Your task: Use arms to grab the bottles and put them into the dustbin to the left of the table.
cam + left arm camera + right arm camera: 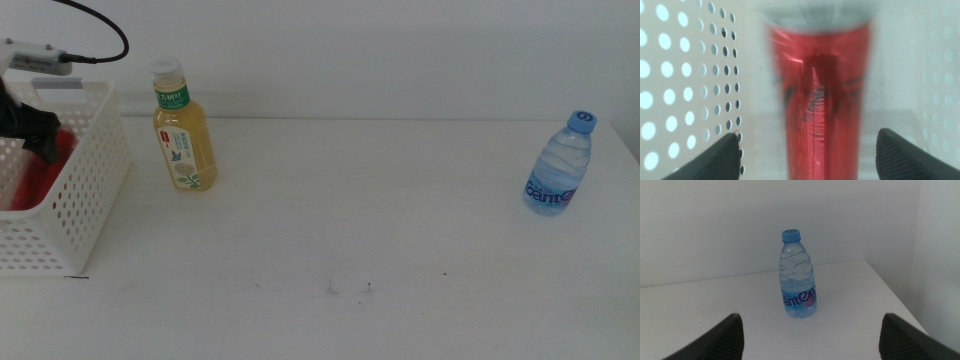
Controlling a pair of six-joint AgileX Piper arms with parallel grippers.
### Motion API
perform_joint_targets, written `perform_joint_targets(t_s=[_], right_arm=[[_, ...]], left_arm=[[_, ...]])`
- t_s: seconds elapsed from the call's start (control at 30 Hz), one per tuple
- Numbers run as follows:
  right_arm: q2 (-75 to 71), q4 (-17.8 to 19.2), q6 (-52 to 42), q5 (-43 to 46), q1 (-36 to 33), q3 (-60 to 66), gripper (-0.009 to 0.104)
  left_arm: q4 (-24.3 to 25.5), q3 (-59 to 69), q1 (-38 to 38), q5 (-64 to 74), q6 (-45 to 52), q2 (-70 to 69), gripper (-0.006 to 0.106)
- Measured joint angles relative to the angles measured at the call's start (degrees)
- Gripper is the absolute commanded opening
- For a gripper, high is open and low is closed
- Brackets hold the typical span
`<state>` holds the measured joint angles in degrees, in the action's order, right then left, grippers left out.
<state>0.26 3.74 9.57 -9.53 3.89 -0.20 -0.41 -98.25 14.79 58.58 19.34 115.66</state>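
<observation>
Inside the dustbin [690, 75], red can [820, 100] lengthwise between the spread left pincer [807, 155].

overhead looks forward-down; right wrist shares its water bottle [797, 275] from nearer

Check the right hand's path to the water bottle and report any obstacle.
Nothing visible blocks it. In the right wrist view the water bottle stands upright on bare table straight ahead of the open right hand, with only white tabletop between them.
</observation>
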Motion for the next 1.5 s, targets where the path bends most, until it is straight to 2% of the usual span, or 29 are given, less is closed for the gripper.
perform_joint_targets(t_s=[0.2,0.37,0.5,0.6,0.7,0.83,0.9,0.97,1.1,1.2,1.3,1.5], right_arm=[[0.00,0.00,0.00,0.00,0.00,0.00,0.092],[0.00,0.00,0.00,0.00,0.00,0.00,0.092],[0.00,0.00,0.00,0.00,0.00,0.00,0.092],[0.00,0.00,0.00,0.00,0.00,0.00,0.092],[0.00,0.00,0.00,0.00,0.00,0.00,0.092],[0.00,0.00,0.00,0.00,0.00,0.00,0.092],[0.00,0.00,0.00,0.00,0.00,0.00,0.092],[0.00,0.00,0.00,0.00,0.00,0.00,0.092],[0.00,0.00,0.00,0.00,0.00,0.00,0.092],[0.00,0.00,0.00,0.00,0.00,0.00,0.092],[0.00,0.00,0.00,0.00,0.00,0.00,0.092],[0.00,0.00,0.00,0.00,0.00,0.00,0.092]], left_arm=[[0.00,-0.38,0.00,3.24,-1.63,-0.93,0.094],[-0.11,-0.35,-0.83,5.22,-4.96,-7.93,0.094],[0.41,4.24,-5.26,2.97,-8.64,-17.24,0.094],[4.13,12.31,-10.91,-3.26,-15.29,-25.57,0.094],[7.51,23.88,-16.97,-13.47,-22.20,-34.95,0.094],[13.90,44.68,-23.76,-35.17,-32.04,-44.51,0.094],[18.53,54.39,-24.93,-47.30,-37.95,-46.69,0.094],[20.84,64.15,-24.17,-60.72,-41.80,-47.13,0.094],[19.32,77.15,-20.32,-83.39,-42.00,-44.76,0.094],[14.79,83.07,-19.13,-98.37,-36.33,-41.28,0.094],[12.16,84.98,-18.87,-107.04,-33.11,-37.38,0.094],[10.10,84.29,-18.87,-118.39,-31.56,-28.34,0.094]])
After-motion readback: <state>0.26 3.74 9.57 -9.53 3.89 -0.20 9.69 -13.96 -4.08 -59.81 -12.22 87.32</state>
